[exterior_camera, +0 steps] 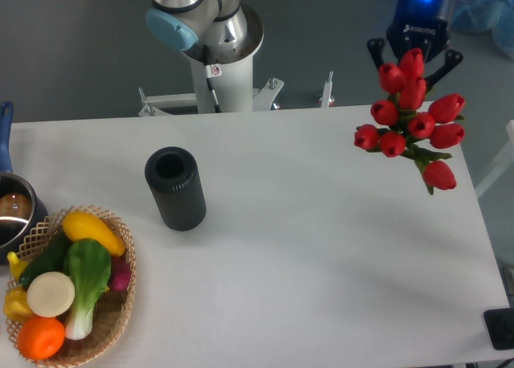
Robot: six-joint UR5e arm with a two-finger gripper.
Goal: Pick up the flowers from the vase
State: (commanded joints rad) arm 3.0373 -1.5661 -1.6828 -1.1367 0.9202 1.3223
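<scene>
Flowers out, your claw (415, 63) grips them!
Ten red tulip buds counted in the flowers (413, 120), over the tabletop's (321, 247) far right corner; one black ribbed vase (175, 188).

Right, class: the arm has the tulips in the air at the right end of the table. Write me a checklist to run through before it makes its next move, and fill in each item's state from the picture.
1. Flowers fully out of the vase: ok, the bunch hangs far to the vase's right, its mouth empty.
2. Vase upright: ok, standing on the table.
3. Hand holds the bunch: ok, the blooms hang below it; the fingers' hold on the stems is hidden, cannot tell how firm.
4. Bare table under the bunch: ok, nothing lies there.
5. Basket and pot out of the way: ok, both at the far left edge.
</scene>
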